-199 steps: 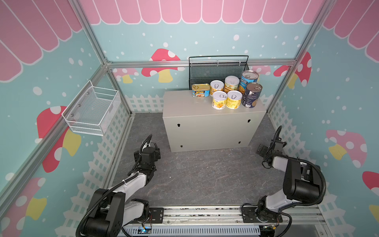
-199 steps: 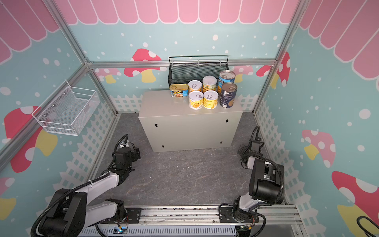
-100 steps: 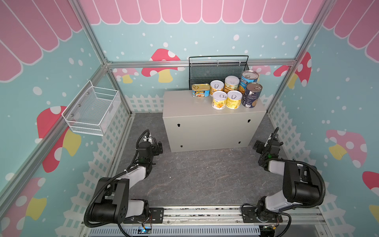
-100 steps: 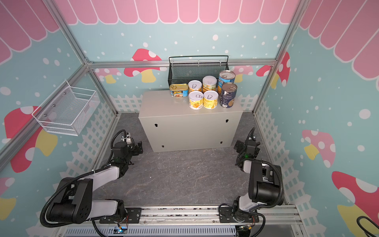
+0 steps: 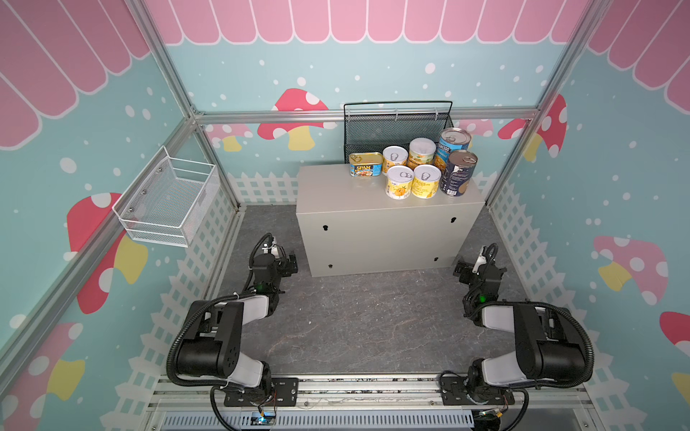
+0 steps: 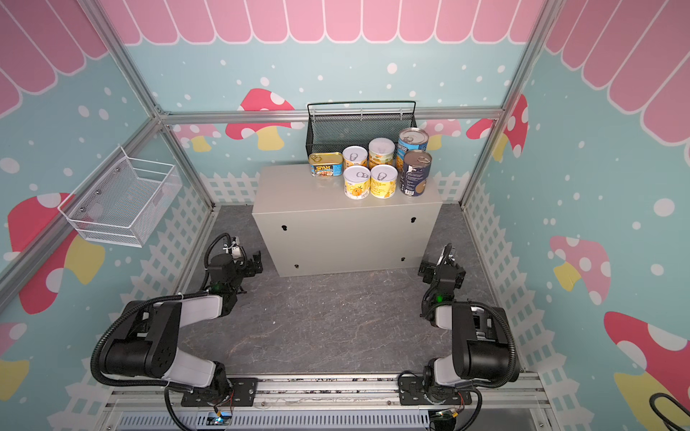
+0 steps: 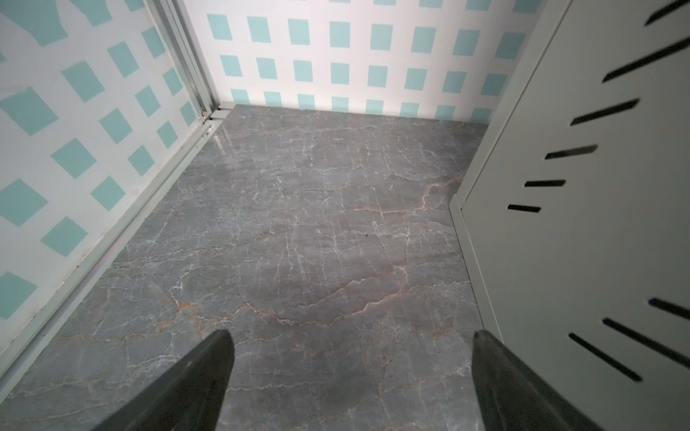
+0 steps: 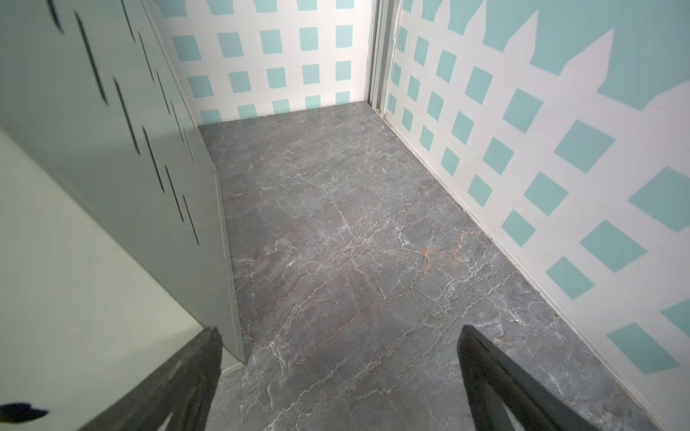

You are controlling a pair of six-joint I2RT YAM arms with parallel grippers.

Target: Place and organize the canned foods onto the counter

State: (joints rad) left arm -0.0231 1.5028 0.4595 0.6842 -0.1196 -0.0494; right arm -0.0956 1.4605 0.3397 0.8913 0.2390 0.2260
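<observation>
Both arms have eased forward since a second ago: the left arm (image 5: 270, 265) now sits low by the desk's (image 5: 373, 231) left front corner, the right arm (image 5: 481, 274) by its right one. And the left jaws stand wide apart, only grey floor (image 7: 298, 224) between them; the right jaws gape just the same, the desk's slotted side close by. Up top, all seven tins stand on the desk's back right part, before the black basket (image 5: 395, 123): SPAM tin (image 5: 366, 165) leftmost, four yellow tins (image 5: 399, 183) in a square, two blue tins (image 5: 458, 173) at the right. Packed tight, perhaps touching; hard to be sure from here.
</observation>
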